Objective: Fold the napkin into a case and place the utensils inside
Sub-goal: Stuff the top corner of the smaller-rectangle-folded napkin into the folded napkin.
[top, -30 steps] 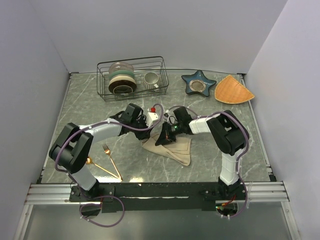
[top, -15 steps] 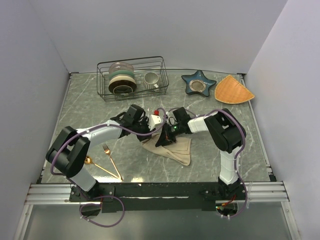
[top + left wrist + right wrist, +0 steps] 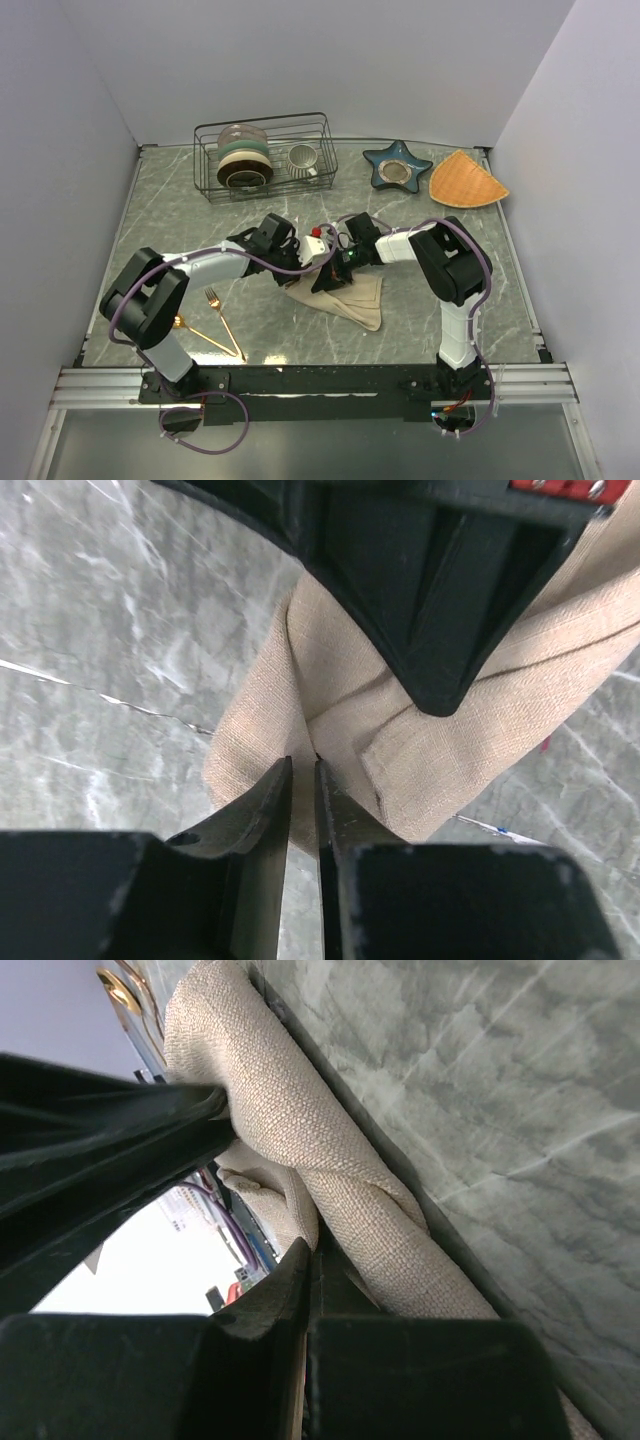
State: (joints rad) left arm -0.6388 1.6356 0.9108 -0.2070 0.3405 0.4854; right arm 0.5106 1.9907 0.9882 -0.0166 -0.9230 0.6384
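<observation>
The beige napkin (image 3: 357, 298) lies bunched and partly folded at the table's middle. My two grippers meet over its far left corner. The left gripper (image 3: 320, 260) comes in from the left. In its wrist view its jaws (image 3: 303, 760) are almost together, with a crease of the napkin (image 3: 255, 730) between their tips. The right gripper (image 3: 329, 274) is shut, and a raised fold of the napkin (image 3: 300, 1120) hangs from its tips (image 3: 308, 1248). The gold fork (image 3: 222, 318) and gold spoon (image 3: 198, 334) lie crossed in a V at the front left, apart from both grippers.
A wire rack (image 3: 325, 150) at the back holds stacked bowls and a ribbed mug (image 3: 303, 160). A blue star-shaped dish (image 3: 397, 165) and an orange wedge-shaped mat (image 3: 466, 180) sit at the back right. Walls close in on both sides.
My left gripper has barely moved, still beside the right gripper at the napkin's corner, and its jaws have narrowed. The right gripper and the napkin have hardly moved.
</observation>
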